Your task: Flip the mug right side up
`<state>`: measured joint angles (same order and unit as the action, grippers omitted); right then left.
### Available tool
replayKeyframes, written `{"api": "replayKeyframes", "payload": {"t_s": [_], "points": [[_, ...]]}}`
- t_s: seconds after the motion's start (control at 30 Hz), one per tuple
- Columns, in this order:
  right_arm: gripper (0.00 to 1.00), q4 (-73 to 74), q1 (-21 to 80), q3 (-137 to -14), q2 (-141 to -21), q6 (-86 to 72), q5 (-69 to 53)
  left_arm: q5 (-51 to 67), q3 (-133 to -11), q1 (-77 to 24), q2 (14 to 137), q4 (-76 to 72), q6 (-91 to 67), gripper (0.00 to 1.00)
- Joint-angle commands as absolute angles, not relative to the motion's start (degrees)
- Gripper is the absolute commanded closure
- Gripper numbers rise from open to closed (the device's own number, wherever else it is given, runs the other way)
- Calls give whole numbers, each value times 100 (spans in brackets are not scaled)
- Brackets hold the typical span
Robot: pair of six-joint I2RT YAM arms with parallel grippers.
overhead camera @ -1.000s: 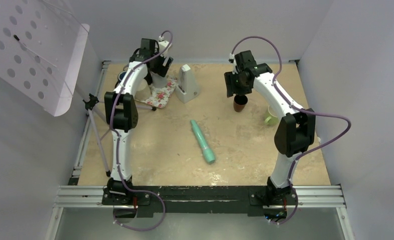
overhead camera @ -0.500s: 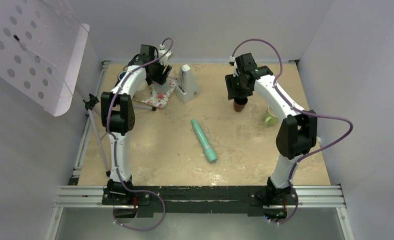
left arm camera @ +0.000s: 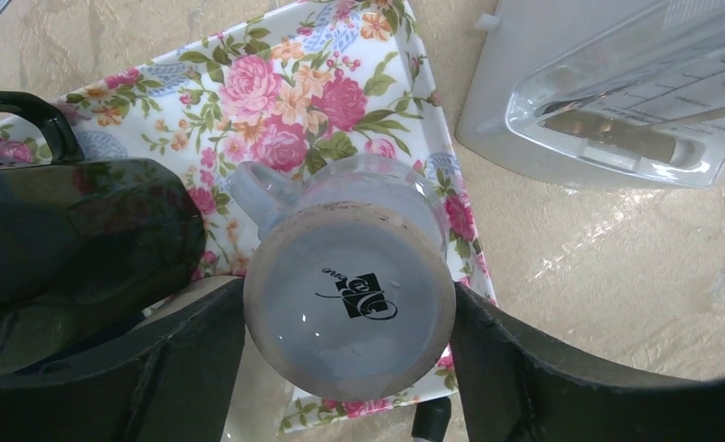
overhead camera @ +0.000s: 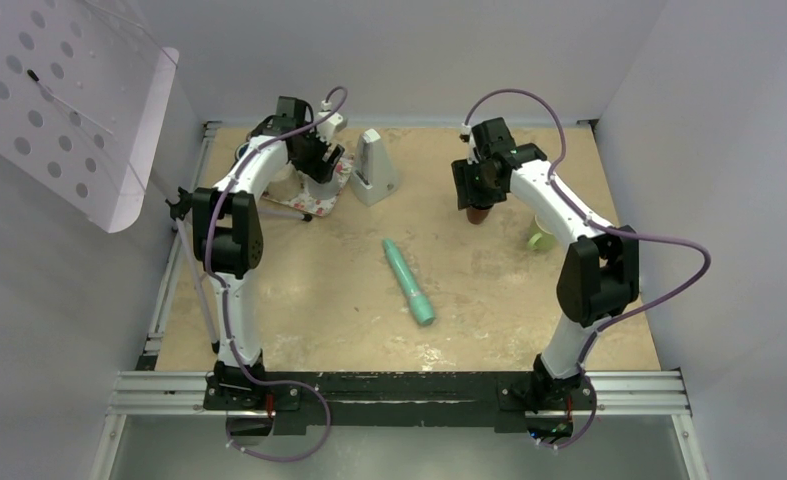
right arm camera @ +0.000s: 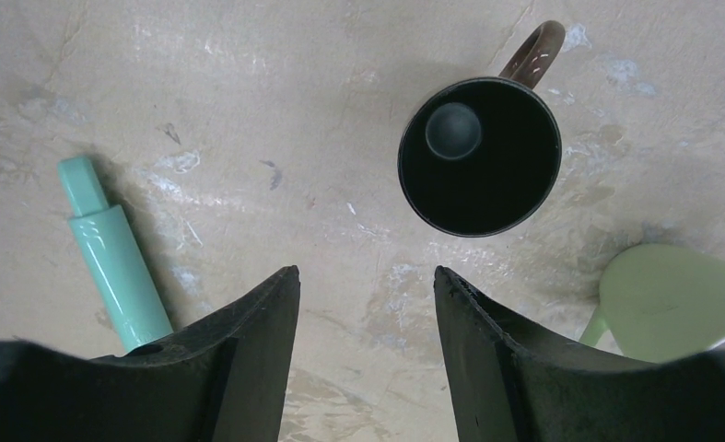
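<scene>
A pale grey-blue mug (left arm camera: 349, 308) stands upside down on a floral tray (left arm camera: 285, 83), base up, its handle pointing to the upper left. My left gripper (left arm camera: 349, 299) is lowered over it, one finger close against each side of the base. The jaws are spread wide and no gap shows beside the mug. In the top view the left gripper (overhead camera: 314, 163) covers the mug at the back left. My right gripper (right arm camera: 366, 281) is open and empty above bare table, just short of an upright brown mug (right arm camera: 479, 155).
A black mug (left arm camera: 73, 230) stands on the tray just left of the grey-blue one. A white holder with a clear front (left arm camera: 616, 101) stands right of the tray. A teal cylinder (overhead camera: 406, 281) lies mid-table. A green mug (overhead camera: 541, 238) sits right of the brown mug (overhead camera: 479, 213).
My left gripper has moved down and nearer, onto the tray and around the mug. My right gripper has sunk a little over the brown mug.
</scene>
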<state>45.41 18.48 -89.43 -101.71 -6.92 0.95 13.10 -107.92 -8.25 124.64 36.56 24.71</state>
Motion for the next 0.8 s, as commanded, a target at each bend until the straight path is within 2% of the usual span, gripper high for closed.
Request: {"api": "replayKeyframes", "payload": {"t_s": [0.0, 0.13, 0.23, 0.33, 0.57, 0.7, 0.77], "points": [[42, 4327, 1864, -8830, -9852, -669, 165, 1381, -10886, -791, 12391, 3485, 2490, 13], [42, 4277, 1869, -8765, -9811, -681, 146, 1553, -11082, -791, 12527, 3459, 2346, 9], [42, 4295, 1872, -8779, -9802, -677, 149, 1572, -11327, -791, 12718, 3627, 2223, 15], [42, 4307, 1872, -8782, -9784, -680, 147, 1567, -11405, -791, 12784, 3760, 2205, 30], [42, 4342, 1878, -8800, -9762, -716, 135, 1737, -11321, -784, 12506, 4164, 2231, 89], [42, 4269, 1937, -8923, -9615, -833, 16, 1026, -11381, -775, 12261, 4417, 1867, 100], [42, 4010, 2140, -9030, -9533, -1070, -144, 686, -11614, -766, 12202, 4787, 1486, 100]]}}
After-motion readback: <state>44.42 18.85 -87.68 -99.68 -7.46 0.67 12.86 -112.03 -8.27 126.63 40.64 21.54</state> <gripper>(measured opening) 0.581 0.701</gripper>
